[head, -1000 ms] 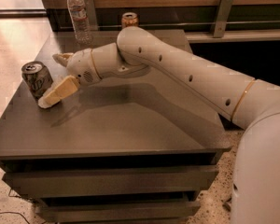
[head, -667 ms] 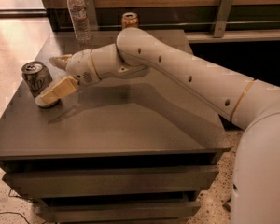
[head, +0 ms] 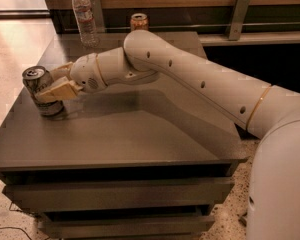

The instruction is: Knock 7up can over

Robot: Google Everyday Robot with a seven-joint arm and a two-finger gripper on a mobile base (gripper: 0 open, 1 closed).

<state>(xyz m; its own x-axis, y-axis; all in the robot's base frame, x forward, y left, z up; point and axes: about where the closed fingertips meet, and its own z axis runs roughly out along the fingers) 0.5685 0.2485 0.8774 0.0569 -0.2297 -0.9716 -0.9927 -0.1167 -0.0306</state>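
Upright 7up can, long axis vertical, parted jaws pressing its right side

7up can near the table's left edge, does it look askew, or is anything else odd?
No. The 7up can stands upright near the left edge of the table, with the gripper against its side. The water bottle and orange can at the back stand upright; nothing is spilled.
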